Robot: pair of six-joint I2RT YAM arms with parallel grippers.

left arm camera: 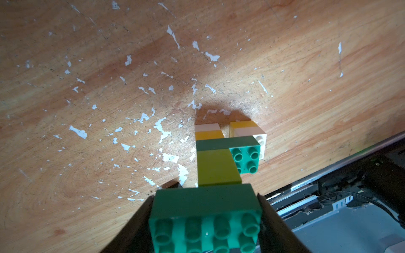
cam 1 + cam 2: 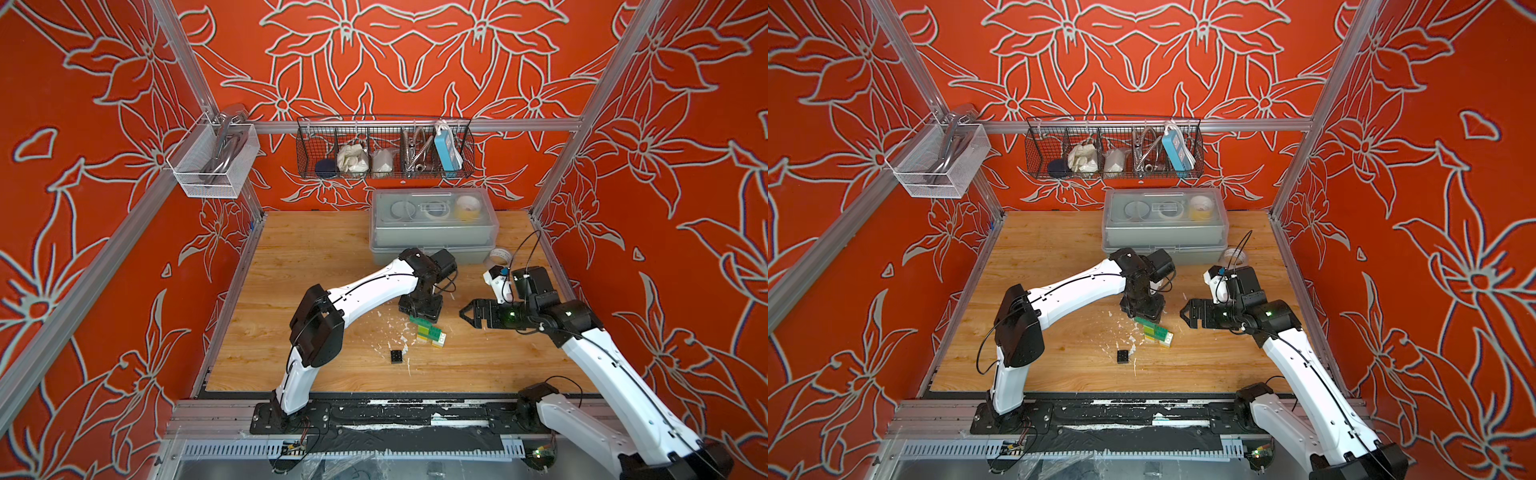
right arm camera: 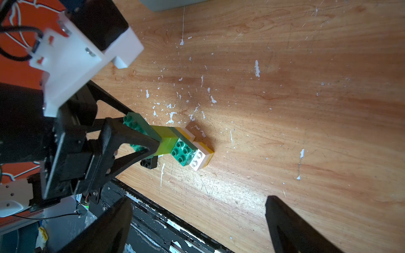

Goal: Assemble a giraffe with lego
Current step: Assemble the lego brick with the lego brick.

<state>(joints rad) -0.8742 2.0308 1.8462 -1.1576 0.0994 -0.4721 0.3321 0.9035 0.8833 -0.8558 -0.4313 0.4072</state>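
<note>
**Left pincer clamped on the giraffe's head, right pincer wide apart**

The small, slender giraffe (image 2: 428, 331) of chunky, glossy, studded plastic bricks stands near the middle of the worn wooden table (image 2: 311, 270), whose pale grain is flecked with white chips. Its two legs are stacked from white and yellow blocks, and one white block juts out with bare studs. A long dark green body lies across them, a smooth lime green neck rises from one end, and a long dark green head brick (image 1: 206, 221) tops it, studs up.

The left pincer (image 2: 418, 318) comes down from above, and its black, wedge-shaped fingers (image 1: 135, 227) are clamped on the two sides of the head brick; the right wrist view shows the same grip (image 3: 153, 144).

A small square black brick (image 2: 397, 356) lies loose on the table, just near and left of the giraffe's feet.

The right pincer (image 2: 464, 313) hangs to the right of the giraffe, apart from it, its jaws spread wide and holding nothing.
</note>
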